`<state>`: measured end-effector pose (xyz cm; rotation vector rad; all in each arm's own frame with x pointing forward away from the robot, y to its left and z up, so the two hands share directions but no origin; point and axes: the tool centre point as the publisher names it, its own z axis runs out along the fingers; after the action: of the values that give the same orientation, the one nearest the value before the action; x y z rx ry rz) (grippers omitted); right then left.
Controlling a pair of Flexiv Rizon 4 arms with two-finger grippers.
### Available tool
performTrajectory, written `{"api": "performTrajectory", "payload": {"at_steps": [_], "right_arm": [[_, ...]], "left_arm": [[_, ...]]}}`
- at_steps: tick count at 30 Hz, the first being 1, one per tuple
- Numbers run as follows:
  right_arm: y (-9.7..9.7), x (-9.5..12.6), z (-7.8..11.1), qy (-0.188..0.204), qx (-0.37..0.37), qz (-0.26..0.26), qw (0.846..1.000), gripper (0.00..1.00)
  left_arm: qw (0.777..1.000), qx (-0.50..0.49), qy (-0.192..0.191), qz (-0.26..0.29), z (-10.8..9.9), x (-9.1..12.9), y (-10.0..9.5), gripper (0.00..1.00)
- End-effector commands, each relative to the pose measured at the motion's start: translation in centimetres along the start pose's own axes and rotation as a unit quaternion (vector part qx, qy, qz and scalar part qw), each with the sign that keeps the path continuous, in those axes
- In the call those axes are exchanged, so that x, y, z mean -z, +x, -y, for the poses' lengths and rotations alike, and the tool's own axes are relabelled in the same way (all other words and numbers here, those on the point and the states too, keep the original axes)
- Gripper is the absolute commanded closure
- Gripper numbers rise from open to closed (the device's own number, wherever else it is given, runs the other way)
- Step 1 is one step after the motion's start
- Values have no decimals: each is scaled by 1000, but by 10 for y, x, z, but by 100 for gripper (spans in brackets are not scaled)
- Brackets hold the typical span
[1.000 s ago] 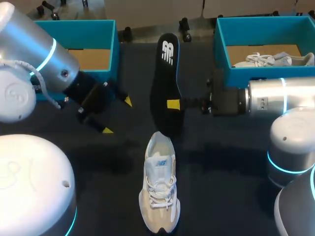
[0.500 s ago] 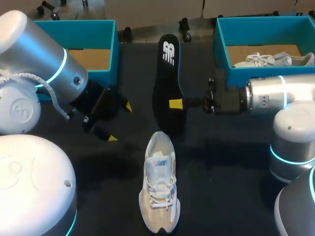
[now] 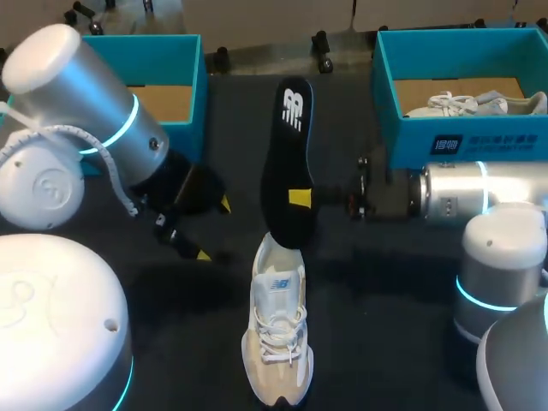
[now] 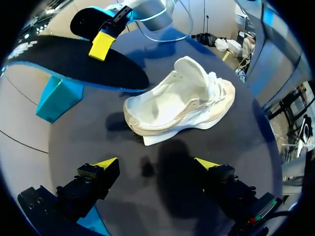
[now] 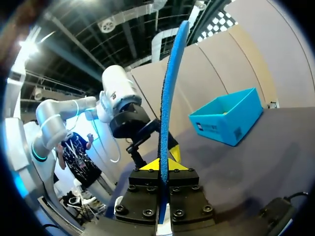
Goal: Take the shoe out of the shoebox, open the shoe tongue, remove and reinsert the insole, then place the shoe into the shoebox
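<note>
Left gripper (image 3: pixel 214 229) hangs spread wide and empty, the white sneaker (image 4: pixel 182 103) on the table just ahead of its fingers, unheld. The black insole (image 3: pixel 289 163) has its near end at the sneaker's heel opening, and the right gripper (image 3: pixel 300 199) clamps its midsection. Here's the danger, I'd say: nothing braces the sneaker, so the insole could snag the collar, buckle, or shove the shoe sideways.
</note>
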<state>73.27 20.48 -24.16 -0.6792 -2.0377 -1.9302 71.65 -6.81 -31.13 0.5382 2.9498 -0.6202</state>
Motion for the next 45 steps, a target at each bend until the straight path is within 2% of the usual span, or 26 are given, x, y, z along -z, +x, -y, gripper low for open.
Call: {"api": "performTrajectory", "payload": {"at_steps": [1,4,16,25,34,45], "right_arm": [[-3,-5,2,-5,7,-4,1000,100],[-4,-5,3,-4,10,-6,1000,100],[-4,-4,5,3,5,-8,1000,100],[-1,-4,19,-2,13,2,1000,100],[4,-5,24,1,28,0,1000,100],[-1,-5,40,-4,30,-11,999,100]], "left_arm": [[1000,9,-2,-12,1,-18,-7,0],[1000,12,-9,-21,1,-24,-4,0],[1000,12,-9,-21,1,-24,-4,0],[999,31,-22,-38,2,-35,8,0],[998,32,-28,-54,6,-42,25,0],[998,32,-28,-54,6,-42,25,0]]}}
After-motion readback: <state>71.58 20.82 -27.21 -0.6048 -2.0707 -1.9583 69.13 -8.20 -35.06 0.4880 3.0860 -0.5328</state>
